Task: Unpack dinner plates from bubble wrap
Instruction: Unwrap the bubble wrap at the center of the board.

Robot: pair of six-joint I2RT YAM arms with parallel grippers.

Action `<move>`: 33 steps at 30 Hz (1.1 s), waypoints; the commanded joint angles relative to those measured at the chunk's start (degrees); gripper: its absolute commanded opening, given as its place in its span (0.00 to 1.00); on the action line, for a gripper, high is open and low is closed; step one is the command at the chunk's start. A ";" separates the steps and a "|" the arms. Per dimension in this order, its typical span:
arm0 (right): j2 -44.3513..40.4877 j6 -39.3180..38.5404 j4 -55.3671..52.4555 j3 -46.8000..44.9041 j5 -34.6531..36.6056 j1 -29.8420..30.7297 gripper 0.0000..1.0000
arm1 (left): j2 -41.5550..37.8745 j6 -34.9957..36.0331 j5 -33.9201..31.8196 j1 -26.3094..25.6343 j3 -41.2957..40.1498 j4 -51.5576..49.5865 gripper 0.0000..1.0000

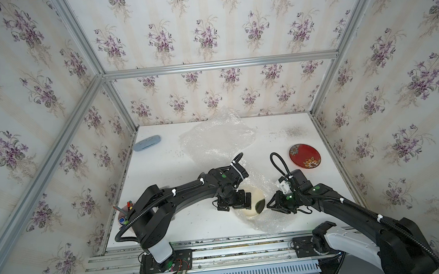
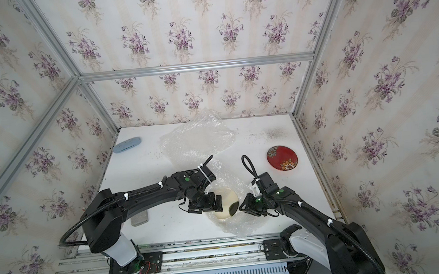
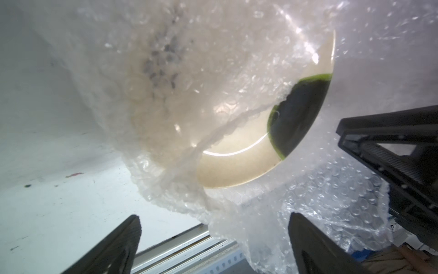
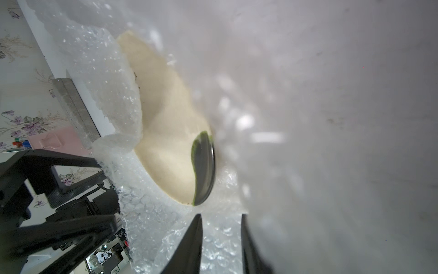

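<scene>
We count two dinner plates: one cream plate (image 1: 257,194) just ahead of the right gripper (image 4: 221,215), one dark red plate (image 1: 304,155) beyond it. One bubble wrap sheet (image 1: 217,138), one pale blue oval object (image 1: 147,143), one pen cup (image 1: 124,213).

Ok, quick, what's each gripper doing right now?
Left gripper: open wide, nothing gripped.
Right gripper: fingers narrowly apart at the bubble wrap; a grip cannot be told.

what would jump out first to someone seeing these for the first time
First is the cream plate with its dark mark, near the front middle of the table. It lies half uncovered in crumpled bubble wrap, with the left gripper and right gripper on either side. A bare dark red flowered plate lies apart toward the right, and violet-flowered wallpaper covers the walls.
</scene>
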 commanded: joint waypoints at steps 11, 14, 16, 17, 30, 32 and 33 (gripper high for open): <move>-2.38 4.34 4.95 -2.15 -1.25 0.03 0.33 | 9.04 5.99 -1.42 3.04 8.57 -0.27 0.98; -2.36 4.21 4.93 -1.49 -1.68 0.01 0.33 | 10.38 6.80 -0.87 4.23 11.32 -0.59 0.98; -2.86 4.06 4.24 -0.65 -1.68 0.02 0.33 | 9.86 6.96 -0.82 5.10 11.62 -1.20 0.99; -2.95 3.76 3.76 0.11 -1.54 -0.02 0.33 | 9.27 7.12 -0.83 5.50 11.42 -1.52 0.99; 1.28 -0.35 -0.19 10.06 1.93 -0.08 0.33 | 8.63 14.04 -6.39 1.70 17.72 -13.45 0.99; 2.16 -0.56 0.33 9.98 1.99 -0.19 0.33 | 11.12 16.10 -9.36 0.71 21.07 -16.01 0.99; 2.55 -0.77 0.49 9.90 2.09 -0.26 0.33 | 12.29 17.28 -10.66 0.33 22.73 -17.14 0.99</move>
